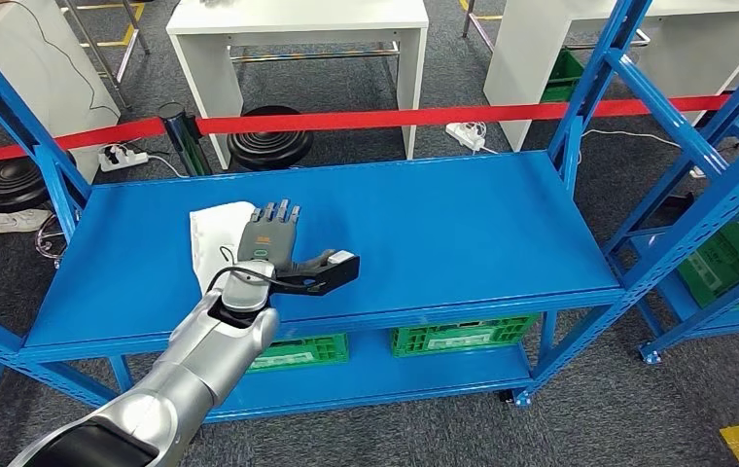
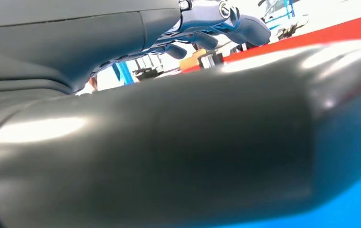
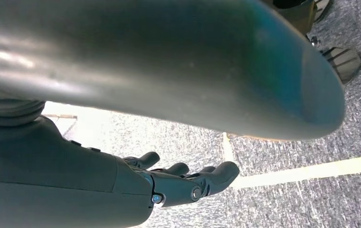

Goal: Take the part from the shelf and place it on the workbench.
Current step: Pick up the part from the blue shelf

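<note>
The part, a flat white packet point(image 1: 212, 236), lies on the top deck of the blue shelf point(image 1: 463, 224), left of its middle. My left hand point(image 1: 273, 245) reaches over the packet's right edge, palm down, with fingers stretched forward and thumb out to the right. It holds nothing, and I cannot tell whether it touches the packet. In the left wrist view the thick thumb point(image 2: 169, 152) spans the picture, with the fingers point(image 2: 216, 19) straight beyond it. My right hand point(image 3: 183, 183) hangs over grey carpet, fingers loosely apart and holding nothing.
Green crates point(image 1: 463, 336) stand on the lower deck. A red barrier tape point(image 1: 395, 119) runs behind the shelf, with a black stool point(image 1: 270, 146) and white tables point(image 1: 298, 29) beyond. A second blue rack point(image 1: 725, 185) stands close on the right.
</note>
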Controlling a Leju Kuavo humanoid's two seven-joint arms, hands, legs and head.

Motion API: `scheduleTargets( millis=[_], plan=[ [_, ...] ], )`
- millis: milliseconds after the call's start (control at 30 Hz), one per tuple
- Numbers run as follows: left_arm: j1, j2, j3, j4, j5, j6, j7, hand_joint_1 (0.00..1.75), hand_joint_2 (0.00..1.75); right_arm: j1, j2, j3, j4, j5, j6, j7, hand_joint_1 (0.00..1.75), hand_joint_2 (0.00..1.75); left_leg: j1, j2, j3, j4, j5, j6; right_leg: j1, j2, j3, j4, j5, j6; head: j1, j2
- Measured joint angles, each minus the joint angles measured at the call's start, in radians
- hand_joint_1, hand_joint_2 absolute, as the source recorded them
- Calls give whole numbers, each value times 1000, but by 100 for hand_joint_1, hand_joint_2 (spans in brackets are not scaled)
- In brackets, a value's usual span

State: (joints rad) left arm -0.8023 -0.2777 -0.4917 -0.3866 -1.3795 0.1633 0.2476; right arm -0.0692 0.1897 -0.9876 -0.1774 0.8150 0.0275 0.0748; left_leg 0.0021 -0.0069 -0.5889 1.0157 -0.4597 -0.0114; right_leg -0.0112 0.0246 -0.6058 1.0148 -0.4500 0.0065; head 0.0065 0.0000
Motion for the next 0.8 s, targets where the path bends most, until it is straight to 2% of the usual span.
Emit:
scheduleTargets(
  millis=[167, 267, 433, 567, 600, 700, 733, 800],
  plan=[
    [7, 7, -4, -1, -59, 58, 64, 0, 0, 0, 1, -4, 0, 8, 1, -8, 0, 0, 0, 0, 0, 0, 0, 0, 0, 0, 0, 0, 0, 0, 0, 0],
    [8, 26, -4, -3, -112, 104, 109, 0, 0, 0, 1, -4, 0, 17, 3, -4, 0, 0, 0, 0, 0, 0, 0, 0, 0, 0, 0, 0, 0, 0, 0, 0],
    [8, 69, 14, -4, -135, 123, 178, 0, 0, 1, 1, -5, 0, 32, 12, -11, 0, 0, 0, 0, 0, 0, 0, 0, 0, 0, 0, 0, 0, 0, 0, 0],
    [9, 90, 35, -4, -136, 144, 183, 0, 175, 1, 0, -5, 0, 35, 15, -15, 0, 0, 0, 0, 0, 0, 0, 0, 0, 0, 0, 0, 0, 0, 0, 0],
    [9, 94, 41, -4, -136, 156, 185, 0, 131, 1, 0, -5, 0, 37, 15, -17, 0, 0, 0, 0, 0, 0, 0, 0, 0, 0, 0, 0, 0, 0, 0, 0],
    [10, 113, 57, -5, -137, 196, 230, 0, 131, 1, -1, -5, 0, 44, 18, -23, 0, 0, 0, 0, 0, 0, 0, 0, 0, 1, 0, 0, 0, 0, 0, 0],
    [10, 123, 58, -5, -137, 205, 254, 0, 175, 1, -2, -5, 0, 46, 20, -23, 0, 0, 0, 0, 0, 0, 0, 0, 0, 1, 0, 0, 0, 0, 0, 0],
    [11, 143, 59, -5, -137, 203, 297, 0, 175, 1, -3, -5, 0, 50, 23, -25, 0, 0, 0, 0, 0, 0, 0, 0, 0, 1, 0, 0, 0, 0, 0, 0]
  ],
)
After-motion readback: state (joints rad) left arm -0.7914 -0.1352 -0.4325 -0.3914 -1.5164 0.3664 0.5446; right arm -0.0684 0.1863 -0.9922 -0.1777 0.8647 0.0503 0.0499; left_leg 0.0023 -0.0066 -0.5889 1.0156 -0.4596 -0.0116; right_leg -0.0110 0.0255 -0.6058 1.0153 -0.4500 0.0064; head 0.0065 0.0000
